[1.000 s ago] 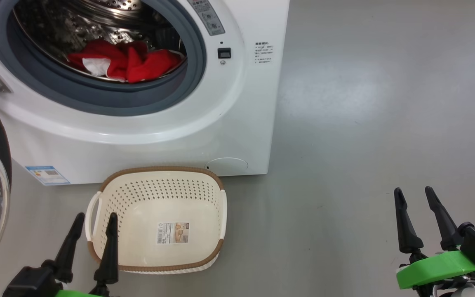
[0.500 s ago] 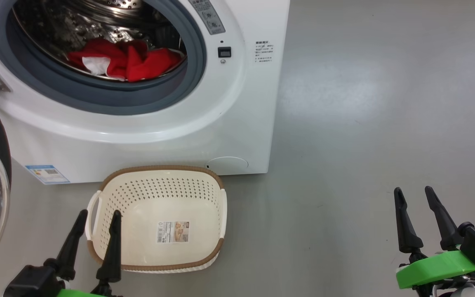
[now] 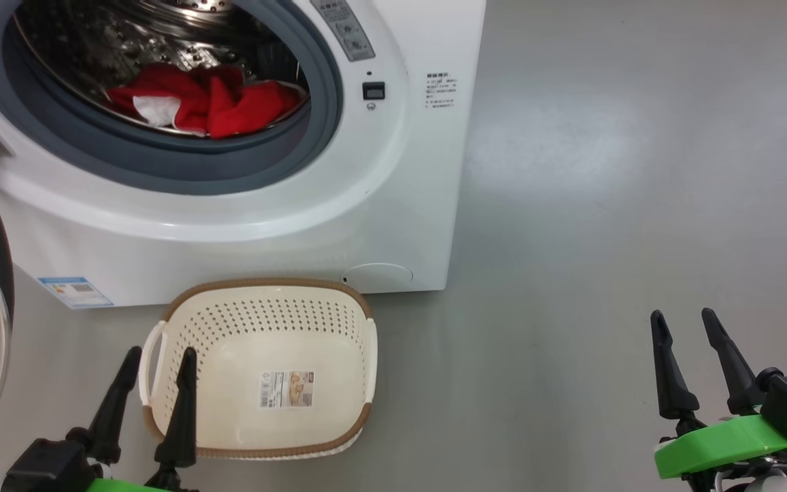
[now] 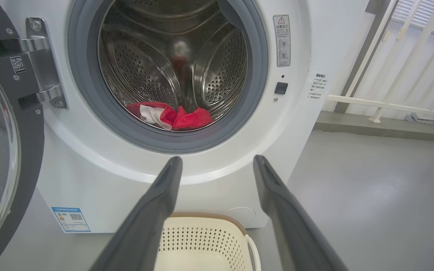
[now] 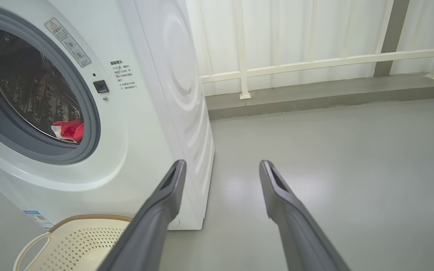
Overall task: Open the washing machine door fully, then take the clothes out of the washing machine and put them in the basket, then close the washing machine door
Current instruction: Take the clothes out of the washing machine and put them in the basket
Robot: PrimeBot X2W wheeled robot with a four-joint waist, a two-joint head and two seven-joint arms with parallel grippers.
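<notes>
Bright red fabric clothes [image 3: 229, 106] are lodged in the steel drum [image 4: 145, 64] of the white washing machine [image 3: 229, 253], black-rimmed glass door [image 4: 32, 158] swung aside, cream perforated basket [image 3: 264, 321] set below to receive them; left pincer [image 3: 161, 355] and right pincer [image 3: 682, 318] are held wide, empty.

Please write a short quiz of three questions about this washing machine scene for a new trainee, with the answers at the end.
1. True or false: the washing machine door is shut.
2. Where do the clothes lie? A) in the basket B) inside the washing machine C) hung over the door
3. Fill in: the left tool and the right tool both stand ____ and hold nothing.
Key: 1 false, it is swung open to the side; 2 B, the basket is empty; 3 open.
</notes>
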